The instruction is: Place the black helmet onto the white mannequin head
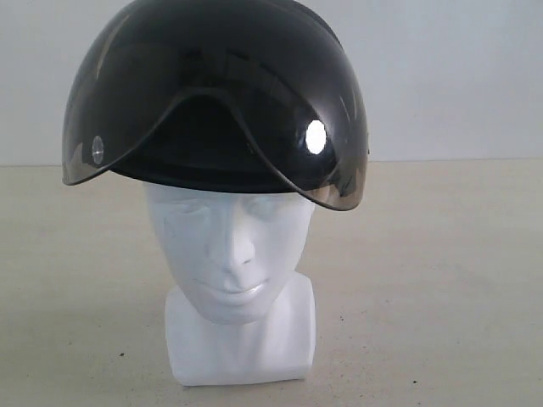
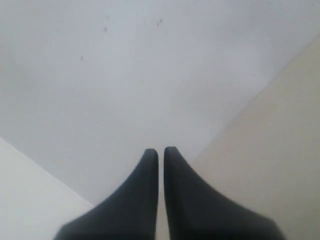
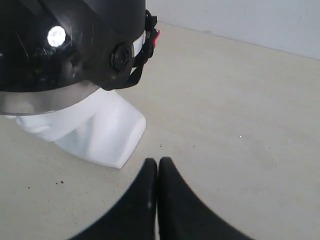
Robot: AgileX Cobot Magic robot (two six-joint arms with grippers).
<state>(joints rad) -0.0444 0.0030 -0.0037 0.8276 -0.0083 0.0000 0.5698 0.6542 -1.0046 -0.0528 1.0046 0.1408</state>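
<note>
1. Right gripper (image 3: pixel 158 161) clenched, empty, above the counter (image 3: pixel 225 125) beside the mannequin's base.
2. Left gripper (image 2: pixel 161 150) clenched, empty.
3. White mannequin head (image 1: pixel 237 254) upright, short of the counter's far edge.
4. Black helmet (image 1: pixel 212 85) seated on the head, visor (image 1: pixel 335 182) down to brows.
5. Wall (image 1: pixel 450 76) behind.

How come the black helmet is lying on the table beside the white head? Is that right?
Not quite. The black helmet sits on top of the white mannequin head, not beside it on the table; the exterior view shows this.
</note>
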